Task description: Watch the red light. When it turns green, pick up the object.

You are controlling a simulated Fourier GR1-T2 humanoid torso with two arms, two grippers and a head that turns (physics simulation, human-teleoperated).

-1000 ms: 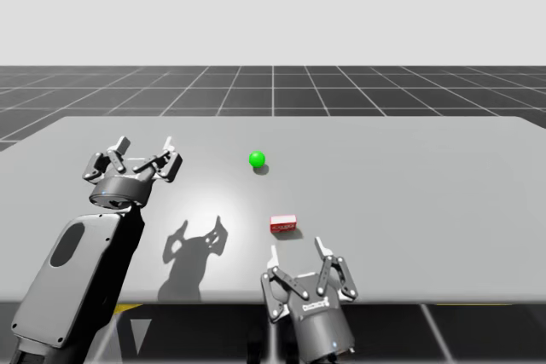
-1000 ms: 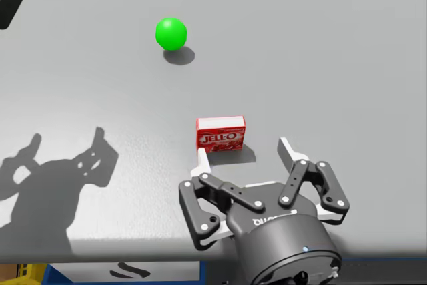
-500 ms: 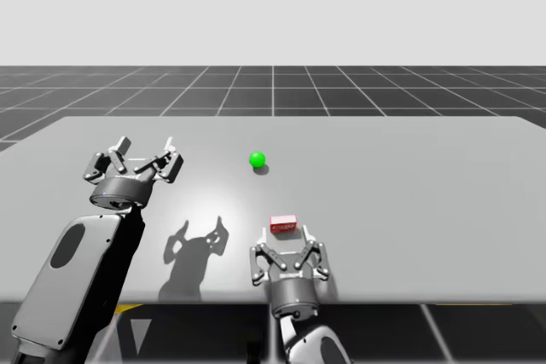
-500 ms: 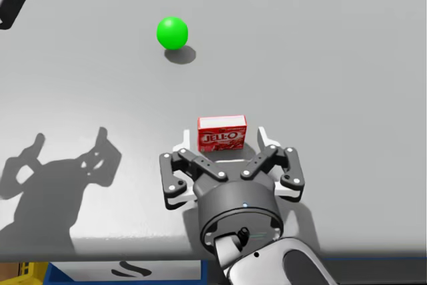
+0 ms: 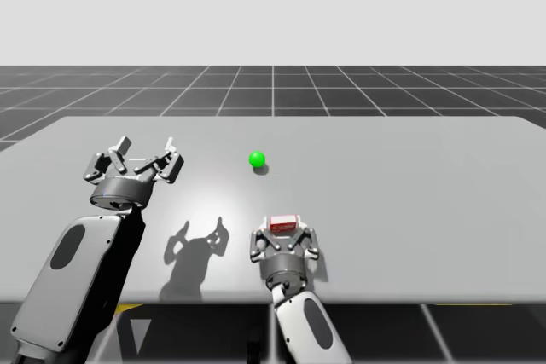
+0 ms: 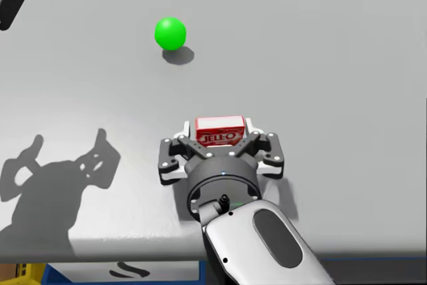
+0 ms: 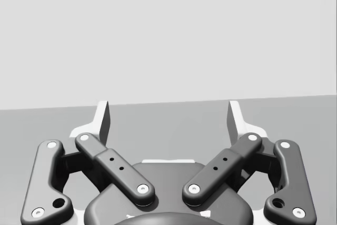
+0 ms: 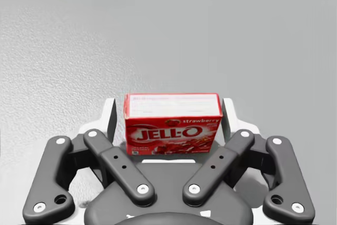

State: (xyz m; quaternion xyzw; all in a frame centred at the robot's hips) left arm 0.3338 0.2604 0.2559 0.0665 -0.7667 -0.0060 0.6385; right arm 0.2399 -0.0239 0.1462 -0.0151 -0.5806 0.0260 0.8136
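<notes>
- Since the right hand (image 8: 168, 110) has its two fingers set at the short ends of the red box (image 6: 219, 131), with a gap still showing at the left one, the likeliest trouble is a thin hold. The contact will be only on those narrow ends, so the box could pivot or slip out as it rises.
- Squeezing harder may not help. A light carton like this, I would guess, could buckle or squirt forward from between the fingers.
- With the box resting on the tabletop (image 5: 426, 193) near its front edge, a knock rather than a clean lift could shove it toward the green light (image 5: 257, 159), which sits well apart, further back.
- Timing looks like no hazard, because the light shows green.
- Off to its own side, the left hand (image 5: 147, 144) hovers with its fingers spread wide, holding nothing.
- Count: one red box, one light, two hands, one tabletop.
</notes>
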